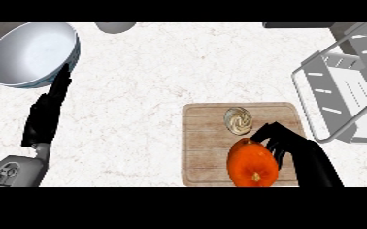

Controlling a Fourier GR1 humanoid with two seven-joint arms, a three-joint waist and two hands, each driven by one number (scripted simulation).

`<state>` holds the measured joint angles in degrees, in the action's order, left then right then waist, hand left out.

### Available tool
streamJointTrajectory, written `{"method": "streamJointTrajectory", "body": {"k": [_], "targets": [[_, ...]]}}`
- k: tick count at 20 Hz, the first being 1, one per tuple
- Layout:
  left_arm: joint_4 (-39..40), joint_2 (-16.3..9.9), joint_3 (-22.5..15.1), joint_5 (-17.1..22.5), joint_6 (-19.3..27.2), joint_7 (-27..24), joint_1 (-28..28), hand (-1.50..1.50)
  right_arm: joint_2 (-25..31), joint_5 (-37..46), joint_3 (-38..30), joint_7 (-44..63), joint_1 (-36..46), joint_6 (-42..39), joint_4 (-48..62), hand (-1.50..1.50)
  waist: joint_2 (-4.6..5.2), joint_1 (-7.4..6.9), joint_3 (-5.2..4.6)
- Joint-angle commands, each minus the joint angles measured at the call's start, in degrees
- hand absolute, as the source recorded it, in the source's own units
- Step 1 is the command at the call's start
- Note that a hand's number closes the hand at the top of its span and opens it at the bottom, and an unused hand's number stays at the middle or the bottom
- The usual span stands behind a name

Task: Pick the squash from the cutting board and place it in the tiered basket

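Observation:
An orange squash [251,165] lies on the near part of the wooden cutting board [204,140]. My right hand [290,145] sits just to its right, fingers curled against the squash's upper right side; whether they grip it I cannot tell. The grey wire tiered basket [337,92] stands at the right edge, beyond the board. At the left edge my left hand [49,109] rests open with its fingers pointing up.
A small round beige swirl-patterned item [239,119] lies on the far part of the board. A large white bowl [32,53] sits at the top left, behind my left hand. A grey round object [114,26] shows at the top edge.

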<state>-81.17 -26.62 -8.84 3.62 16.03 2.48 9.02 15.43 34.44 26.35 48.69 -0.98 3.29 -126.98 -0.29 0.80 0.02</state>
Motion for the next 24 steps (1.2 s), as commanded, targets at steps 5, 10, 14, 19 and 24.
{"method": "streamJointTrajectory", "body": {"k": [5, 10, 14, 19, 24], "targets": [[-1.9, 0.8, -0.1, -0.9, -0.2, 3.1, 1.3, 0.00, 6.5, -8.5, -20.9, 1.4, 5.1, -2.9, -15.0, 1.50, 0.12, -0.19, 0.01], [-1.5, 0.6, 1.7, -1.0, -1.3, -1.7, -3.5, 0.00, 13.6, -14.0, -35.5, 0.5, 9.1, -8.4, -12.1, 1.50, 0.14, -0.44, -0.03], [0.0, 0.6, 2.6, -0.8, -2.9, -1.5, -1.1, 0.00, 22.0, -27.3, -48.6, -0.8, 14.7, -16.6, -3.9, 1.50, 0.15, -0.18, -0.04], [-0.7, 2.7, 1.8, -3.1, -2.3, -0.2, -1.0, 0.00, 21.6, -35.0, -55.2, -10.6, 16.0, -18.2, 8.6, 1.50, 0.28, -0.68, 0.00], [-1.0, 3.2, 4.1, -3.8, -3.4, -1.0, -0.9, 0.00, 23.2, -25.5, -50.9, -21.0, 15.9, -19.8, 16.3, 1.50, 0.41, -1.23, -0.02]]}}
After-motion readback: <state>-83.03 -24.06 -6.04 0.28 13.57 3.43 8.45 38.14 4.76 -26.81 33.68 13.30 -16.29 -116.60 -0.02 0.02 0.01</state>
